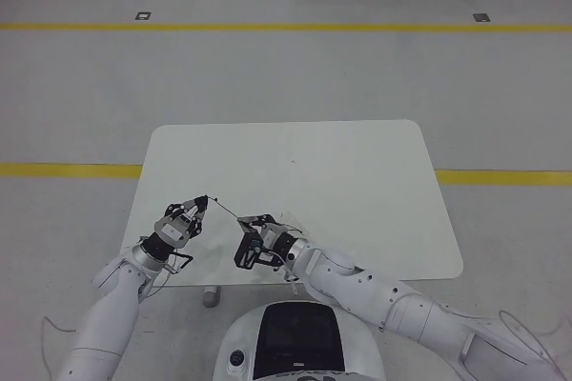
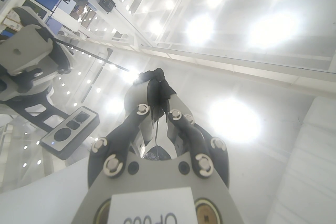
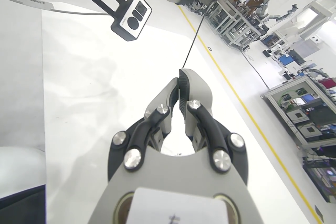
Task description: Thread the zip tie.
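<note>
Now | my left pincer and right pincer each pinch one end of the thin black plastic zip tie | above the white table

A white table with rounded corners stands on a pale grey floor. A far yellow line crosses the floor beyond it, with two small dark square markers beside it. A nearer yellow line runs under the table. Metal-framed workstations stand off to one side, and ceiling lights glare overhead.

No print reads whole; the white wrist label is cut off.
</note>
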Controlling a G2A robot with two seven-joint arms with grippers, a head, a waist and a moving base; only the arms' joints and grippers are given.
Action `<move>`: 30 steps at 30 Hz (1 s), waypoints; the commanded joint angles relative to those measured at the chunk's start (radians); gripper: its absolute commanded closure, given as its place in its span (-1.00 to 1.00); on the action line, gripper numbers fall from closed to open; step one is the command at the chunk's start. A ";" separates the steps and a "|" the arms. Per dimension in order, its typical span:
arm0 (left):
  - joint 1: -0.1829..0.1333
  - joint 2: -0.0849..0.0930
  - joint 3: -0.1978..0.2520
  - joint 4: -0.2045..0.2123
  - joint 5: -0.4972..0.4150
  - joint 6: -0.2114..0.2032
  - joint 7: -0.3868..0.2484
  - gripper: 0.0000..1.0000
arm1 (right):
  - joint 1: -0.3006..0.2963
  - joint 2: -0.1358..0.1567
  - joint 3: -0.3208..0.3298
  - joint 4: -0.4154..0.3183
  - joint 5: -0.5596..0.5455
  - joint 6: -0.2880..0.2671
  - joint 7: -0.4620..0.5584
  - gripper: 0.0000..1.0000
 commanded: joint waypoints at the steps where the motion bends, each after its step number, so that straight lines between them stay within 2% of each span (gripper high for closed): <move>1: 0.000 0.000 0.000 0.000 0.000 0.000 0.000 1.00 | -0.016 0.002 0.019 -0.004 0.004 0.006 -0.002 -0.92; 2: 0.000 0.000 0.000 0.000 0.000 0.000 0.000 1.00 | -0.023 0.002 0.029 -0.005 0.007 0.010 -0.003 -1.00; 6: 0.000 0.000 0.000 0.000 0.000 0.000 0.000 1.00 | -0.058 0.006 0.078 -0.007 0.038 0.030 -0.018 -1.00; 10: 0.000 0.000 0.000 0.000 0.000 0.000 0.000 1.00 | -0.097 0.002 0.130 -0.004 0.119 0.052 -0.005 -1.00; 12: 0.000 0.000 0.000 0.000 0.000 0.000 0.000 1.00 | -0.107 -0.004 0.143 -0.009 0.141 0.067 -0.010 -1.00; 19: 0.000 0.000 0.000 0.000 0.000 0.000 0.000 1.00 | -0.107 -0.004 0.143 -0.009 0.141 0.067 -0.010 -1.00; 21: 0.003 -0.001 0.023 -0.001 -0.031 0.000 0.002 1.00 | -0.115 -0.004 0.154 -0.015 0.155 0.058 -0.020 -1.00; 24: 0.000 0.011 0.034 0.007 -0.033 0.000 -0.012 1.00 | -0.130 0.005 0.190 -0.017 0.145 0.041 -0.026 -1.00; 30: 0.003 0.041 0.068 0.015 -0.076 0.000 -0.101 1.00 | -0.173 0.026 0.277 -0.057 0.170 -0.006 -0.013 -1.00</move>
